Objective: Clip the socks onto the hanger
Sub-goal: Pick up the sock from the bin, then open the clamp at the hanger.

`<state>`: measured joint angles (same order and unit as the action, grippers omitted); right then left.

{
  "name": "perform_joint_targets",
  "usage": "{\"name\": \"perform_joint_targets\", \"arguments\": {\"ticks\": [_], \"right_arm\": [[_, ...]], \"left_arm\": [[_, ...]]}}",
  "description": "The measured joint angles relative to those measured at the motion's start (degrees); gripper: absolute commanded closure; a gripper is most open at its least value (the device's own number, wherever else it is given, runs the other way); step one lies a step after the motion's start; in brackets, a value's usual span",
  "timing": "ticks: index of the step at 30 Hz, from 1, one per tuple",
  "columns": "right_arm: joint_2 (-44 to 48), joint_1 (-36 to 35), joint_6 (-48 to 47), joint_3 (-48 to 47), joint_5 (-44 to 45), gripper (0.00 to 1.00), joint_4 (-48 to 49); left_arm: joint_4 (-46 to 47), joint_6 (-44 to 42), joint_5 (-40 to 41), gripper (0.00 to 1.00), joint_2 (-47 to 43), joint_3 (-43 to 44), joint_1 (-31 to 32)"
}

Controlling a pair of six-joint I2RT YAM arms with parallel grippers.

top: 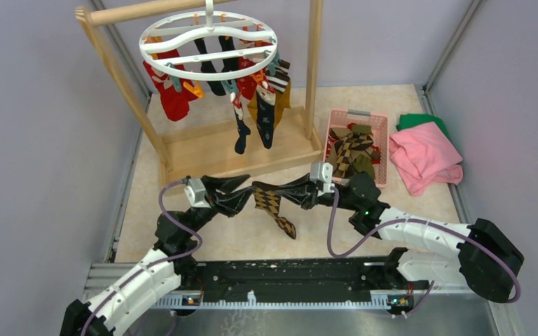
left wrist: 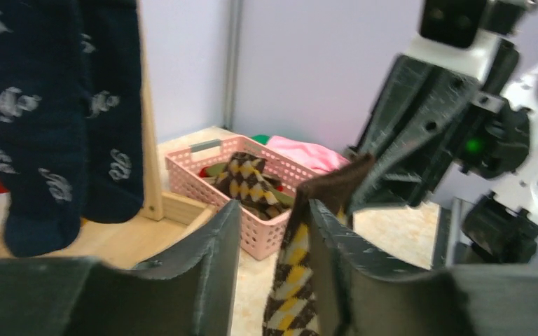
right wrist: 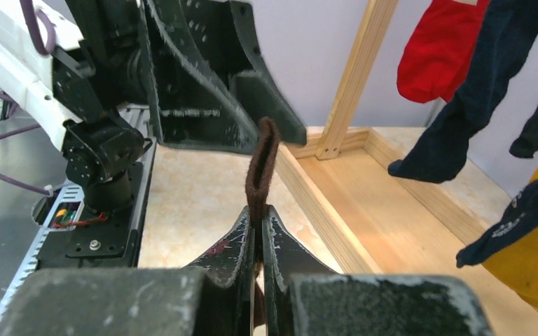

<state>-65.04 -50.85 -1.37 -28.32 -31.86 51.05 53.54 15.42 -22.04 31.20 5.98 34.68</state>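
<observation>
top: overhead, far | wrists: close, facing each other | shared: argyle sock (top: 270, 203)

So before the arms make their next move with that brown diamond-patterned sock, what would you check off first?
1. The right gripper is shut on the brown argyle sock: ok.
2. The left gripper has hold too: not ok; its fingers stand open around the sock.
3. Sock hangs clear of the beige table: cannot tell.
4. A free clip on the white round plastic hanger: cannot tell.
5. More socks wait in the pink plastic basket: ok.
</observation>
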Motion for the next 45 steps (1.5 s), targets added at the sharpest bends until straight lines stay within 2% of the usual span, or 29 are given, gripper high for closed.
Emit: {"name": "perform_joint_targets", "arguments": {"ticks": [3,4,5,10,16,21,29,36,40,45], "right_arm": [[0.9,0.0,-0.1,-0.7,1.6,1.00,-2.7],[1.0,0.0,-0.3,-1.2,2.2,1.00,-3.8],[1.0,0.0,-0.3,-1.9,2.7,1.00,-4.7],[0.8,0.0,-0.3,-3.7,4.9,1.00,-7.3],[-0.2,0.0,0.2,-5.2,6.9,1.00,-9.1],[-0.3,0.0,1.6,-5.2,7.8,1.00,-9.6],[-0.3,0.0,2.7,-5.2,8.0,1.00,-9.6],[-0.3,0.8,4.5,-5.2,7.8,1.00,-9.7],[0.3,1.3,5.4,-5.2,7.7,1.00,-10.0],[2.4,1.9,5.9,-5.1,7.7,1.00,-10.0]], "left_arm": [[-11.8,2.8,5.1,0.10,-3.5,5.1,0.0],[-16.2,3.8,6.8,0.03,-4.8,7.3,0.0],[-19.6,4.2,8.3,0.02,-5.9,9.4,0.0],[-37.1,6.3,14.7,0.02,-8.4,22.9,0.0],[-55.1,6.1,20.9,0.03,-1.9,43.9,0.0],[-65.4,5.6,26.6,0.09,4.7,54.8,0.0],[-75.3,5.4,32.0,0.09,14.5,65.6,0.0],[-80.9,5.4,30.8,0.11,22.1,75.6,-2.4],[-83.8,4.5,31.1,0.18,23.9,76.8,-7.1],[-88.6,2.4,36.9,0.17,24.5,76.6,-9.2]]}}
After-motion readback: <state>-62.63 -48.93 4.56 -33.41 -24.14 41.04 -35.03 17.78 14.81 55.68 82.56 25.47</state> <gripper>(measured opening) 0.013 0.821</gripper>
